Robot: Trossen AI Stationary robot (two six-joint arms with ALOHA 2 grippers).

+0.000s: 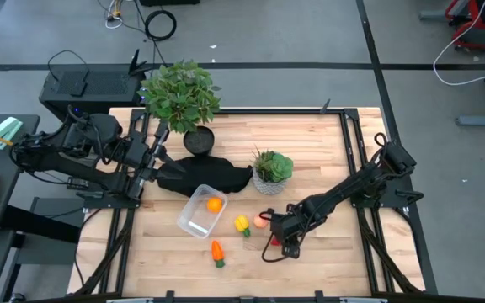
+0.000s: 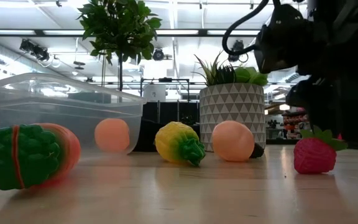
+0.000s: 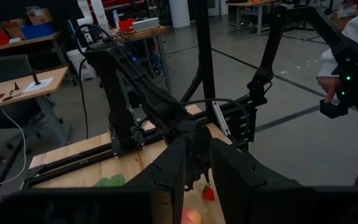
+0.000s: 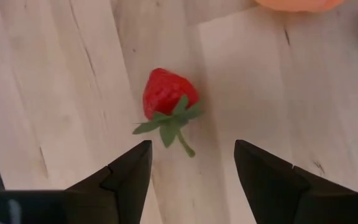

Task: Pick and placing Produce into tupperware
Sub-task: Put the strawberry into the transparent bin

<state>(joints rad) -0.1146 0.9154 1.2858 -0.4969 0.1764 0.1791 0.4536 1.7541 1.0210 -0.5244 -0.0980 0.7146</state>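
A clear tupperware (image 1: 200,213) lies on the table with a round orange (image 1: 215,204) inside it. A yellow piece with a green stem (image 1: 242,224), a pink-red round fruit (image 1: 261,220) and an orange carrot (image 1: 217,252) lie on the wood beside it. A tiny red strawberry (image 4: 169,99) lies on its side on the table. My right gripper (image 4: 191,165) hovers open just above the strawberry (image 1: 274,241), one finger to each side, touching nothing. My left gripper (image 1: 154,156) is open and empty at the table's far left, by the black pot.
A tall leafy plant (image 1: 182,91) in a black pot (image 1: 199,140) stands at the back. A black cloth (image 1: 205,175) lies beside it. A small plant in a white patterned pot (image 1: 272,172) stands just behind the fruits. A person's hand (image 3: 328,87) shows beyond the table.
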